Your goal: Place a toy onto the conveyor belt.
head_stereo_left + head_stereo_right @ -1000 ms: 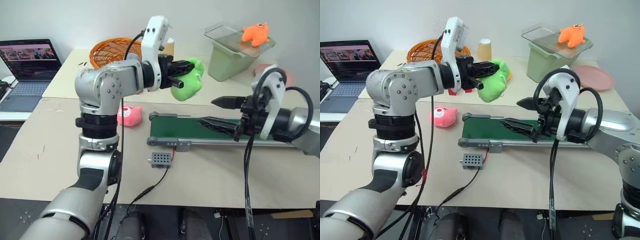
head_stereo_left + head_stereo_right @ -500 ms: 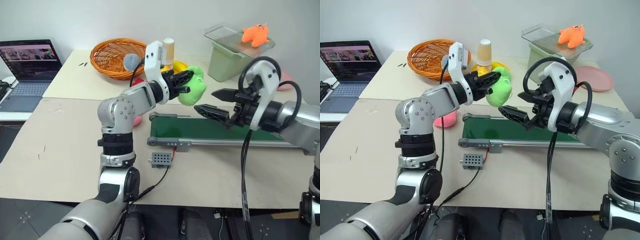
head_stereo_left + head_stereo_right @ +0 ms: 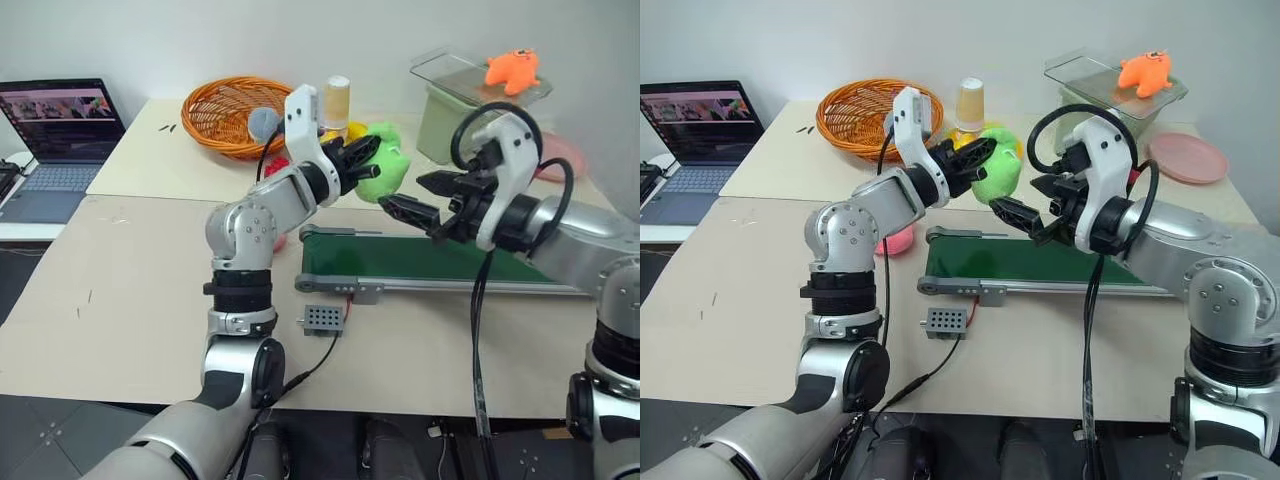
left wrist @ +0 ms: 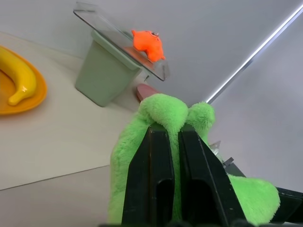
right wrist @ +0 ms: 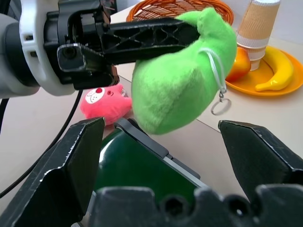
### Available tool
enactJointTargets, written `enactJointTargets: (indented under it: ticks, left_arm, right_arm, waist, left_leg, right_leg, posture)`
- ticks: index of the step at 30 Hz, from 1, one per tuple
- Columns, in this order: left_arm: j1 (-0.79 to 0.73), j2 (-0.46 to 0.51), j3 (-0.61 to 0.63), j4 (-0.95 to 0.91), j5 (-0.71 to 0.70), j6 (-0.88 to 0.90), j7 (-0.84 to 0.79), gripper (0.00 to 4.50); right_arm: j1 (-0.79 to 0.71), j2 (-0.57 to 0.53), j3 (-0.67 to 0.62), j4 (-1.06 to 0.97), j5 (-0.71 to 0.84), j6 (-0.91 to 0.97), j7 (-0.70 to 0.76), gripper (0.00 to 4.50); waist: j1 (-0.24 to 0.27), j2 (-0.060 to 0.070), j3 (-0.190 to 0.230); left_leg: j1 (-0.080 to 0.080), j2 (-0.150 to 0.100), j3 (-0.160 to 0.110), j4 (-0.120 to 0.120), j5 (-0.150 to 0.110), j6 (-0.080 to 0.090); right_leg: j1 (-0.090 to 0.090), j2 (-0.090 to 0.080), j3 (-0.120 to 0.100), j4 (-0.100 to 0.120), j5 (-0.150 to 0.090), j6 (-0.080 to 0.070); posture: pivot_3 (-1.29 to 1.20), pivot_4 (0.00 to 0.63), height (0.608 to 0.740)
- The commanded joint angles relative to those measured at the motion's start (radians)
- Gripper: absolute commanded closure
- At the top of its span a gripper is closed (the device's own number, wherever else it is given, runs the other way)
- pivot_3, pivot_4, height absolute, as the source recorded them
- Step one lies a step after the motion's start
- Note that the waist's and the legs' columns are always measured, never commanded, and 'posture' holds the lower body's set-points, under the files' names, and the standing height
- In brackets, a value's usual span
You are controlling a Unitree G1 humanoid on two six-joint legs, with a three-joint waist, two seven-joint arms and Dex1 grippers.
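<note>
A green plush toy (image 3: 386,170) hangs in the air just beyond the left end of the conveyor belt (image 3: 430,265), a dark green strip in a grey frame. My left gripper (image 3: 364,155) is shut on the toy, its black fingers (image 4: 156,175) pinching the plush from the left. My right gripper (image 3: 400,192) stands open just right of the toy, over the belt's left part, with nothing between its fingers (image 5: 71,161). A keyring dangles from the toy (image 5: 180,85).
A pink plush (image 3: 895,238) lies left of the belt. A small grey box (image 3: 322,318) sits in front of it. Behind are an orange basket (image 3: 230,105), a paper cup (image 3: 338,98), a banana on an orange plate (image 4: 19,85), and a green bin with an orange toy (image 3: 515,68). A laptop (image 3: 60,130) is far left.
My left arm has swung its elbow down and rolled the wrist, keeping the green toy in its grip. The open right gripper has moved left, closer to the toy.
</note>
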State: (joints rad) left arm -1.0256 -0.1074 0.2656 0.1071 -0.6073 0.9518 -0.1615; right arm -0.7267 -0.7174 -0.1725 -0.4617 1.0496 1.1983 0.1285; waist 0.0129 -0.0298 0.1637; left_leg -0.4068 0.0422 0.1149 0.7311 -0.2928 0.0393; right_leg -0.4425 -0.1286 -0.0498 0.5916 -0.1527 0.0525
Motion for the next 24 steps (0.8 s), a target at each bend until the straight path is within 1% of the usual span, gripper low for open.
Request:
enactJointTargets:
  ticks: [1, 9, 19, 22, 24]
  left_arm:
    - [0.011, -0.073, -0.021, -0.006, -0.035, -0.041, 0.013, 4.45]
    - [0.011, -0.099, -0.024, 0.006, -0.105, -0.038, 0.072, 4.45]
    - [0.026, -0.105, -0.039, 0.002, -0.186, -0.019, 0.143, 4.45]
    - [0.034, -0.1, -0.046, -0.001, -0.203, -0.015, 0.157, 4.5]
    - [0.037, -0.097, -0.051, -0.003, -0.213, -0.016, 0.163, 4.5]
  right_arm:
    - [-0.034, 0.018, -0.006, 0.002, -0.027, -0.01, -0.014, 0.0]
    - [-0.054, 0.069, 0.041, 0.047, -0.116, -0.04, 0.012, 0.0]
    - [-0.054, 0.104, 0.05, 0.073, -0.192, -0.059, 0.059, 0.0]
    - [-0.052, 0.109, 0.043, 0.072, -0.205, -0.062, 0.064, 0.65]
    - [-0.051, 0.11, 0.043, 0.07, -0.215, -0.06, 0.071, 1.36]
  waist:
    - [-0.001, 0.0, 0.0]
    - [-0.002, 0.0, 0.0]
    - [-0.001, 0.0, 0.0]
    - [-0.001, 0.0, 0.0]
    - [-0.001, 0.0, 0.0]
  left_leg:
    - [0.0, 0.0, 0.0, 0.0, 0.0, 0.0]
    - [0.0, 0.0, 0.0, 0.0, 0.0, 0.0]
    - [0.0, 0.0, 0.0, 0.0, 0.0, 0.0]
    - [0.0, 0.0, 0.0, 0.0, 0.0, -0.001]
    - [0.0, 0.0, 0.0, 0.0, 0.0, -0.001]
  right_leg:
    - [0.0, 0.0, 0.0, 0.0, 0.0, 0.0]
    - [0.0, 0.0, 0.0, 0.0, 0.0, 0.0]
    - [0.0, 0.0, -0.001, -0.001, 0.0, 0.0]
    - [0.0, 0.0, -0.001, -0.001, 0.0, 0.0]
    - [0.0, 0.0, -0.001, -0.001, 0.0, 0.0]
  posture:
    - [0.0, 0.15, 0.739]
    - [0.0, 0.15, 0.739]
    - [0.0, 0.15, 0.739]
    - [0.0, 0.15, 0.739]
    - [0.0, 0.15, 0.739]
